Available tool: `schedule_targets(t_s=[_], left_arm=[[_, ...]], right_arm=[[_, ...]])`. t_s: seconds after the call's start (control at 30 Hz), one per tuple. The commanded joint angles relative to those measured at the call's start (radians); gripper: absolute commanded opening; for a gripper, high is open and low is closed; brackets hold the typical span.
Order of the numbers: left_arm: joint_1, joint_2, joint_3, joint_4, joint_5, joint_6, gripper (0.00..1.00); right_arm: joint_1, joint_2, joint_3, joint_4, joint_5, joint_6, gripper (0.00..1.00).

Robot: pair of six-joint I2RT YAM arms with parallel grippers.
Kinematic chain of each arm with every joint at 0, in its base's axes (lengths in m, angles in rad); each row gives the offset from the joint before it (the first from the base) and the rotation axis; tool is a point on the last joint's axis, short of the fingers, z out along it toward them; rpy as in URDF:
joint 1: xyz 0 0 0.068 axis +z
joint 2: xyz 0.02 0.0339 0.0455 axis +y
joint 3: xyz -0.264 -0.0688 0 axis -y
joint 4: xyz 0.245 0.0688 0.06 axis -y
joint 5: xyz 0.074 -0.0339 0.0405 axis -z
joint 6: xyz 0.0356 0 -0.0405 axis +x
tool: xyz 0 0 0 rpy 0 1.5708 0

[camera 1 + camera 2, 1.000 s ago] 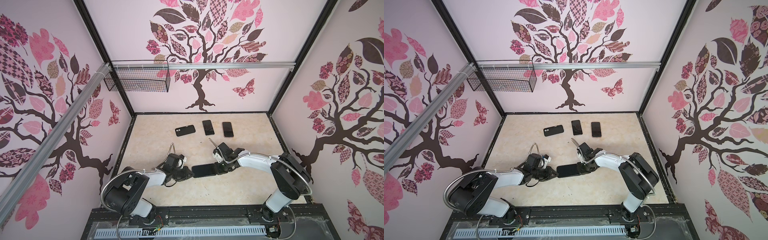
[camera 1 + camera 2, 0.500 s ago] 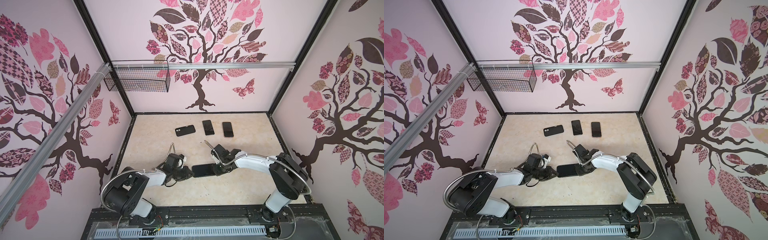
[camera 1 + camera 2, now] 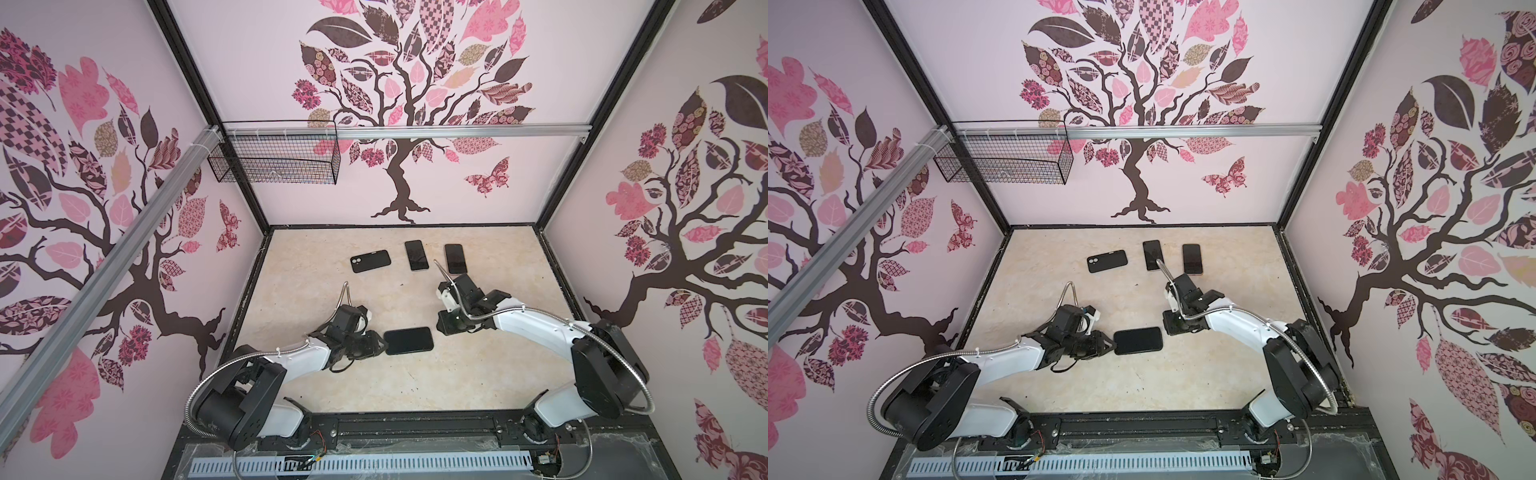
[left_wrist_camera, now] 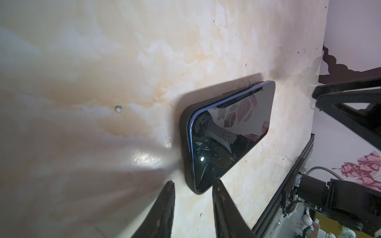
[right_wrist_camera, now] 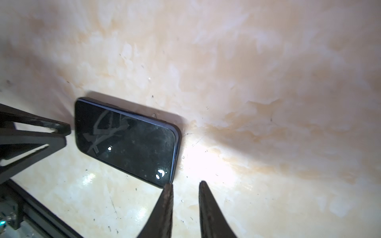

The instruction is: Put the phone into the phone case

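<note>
Four dark phone-shaped things lie on the tabletop (image 3: 478, 374). One phone (image 3: 408, 340), screen up, sits in a black case (image 4: 184, 131), flat between the two arms' fingers. Three more lie in a row well beyond it: one camera-side-up piece (image 3: 370, 261) and two handsets (image 3: 416, 255) (image 3: 455, 258), screens up. The left fingers (image 4: 165, 206), slightly spread, hold nothing at the phone's end. The right fingers (image 5: 165, 206), narrowly parted and empty, sit just beside its opposite end.
</note>
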Motion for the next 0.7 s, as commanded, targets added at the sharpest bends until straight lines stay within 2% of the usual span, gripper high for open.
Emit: schedule_targets(t_s=[0.0,0.23,0.67], left_arm=[[0.009,-0.018,0.064,-0.057,-0.057,0.036,0.38],[0.03,0.033,0.146,-0.09,-0.038,0.064,0.38],[0.033,0.129,0.187,-0.124,-0.026,0.067,0.29]], right_arm=[[-0.012,-0.027,0.015,0.016,-0.093,-0.026,0.27],[-0.018,0.035,0.01,0.068,-0.146,-0.005,0.28],[-0.018,0.144,0.041,0.096,-0.143,-0.004,0.28]])
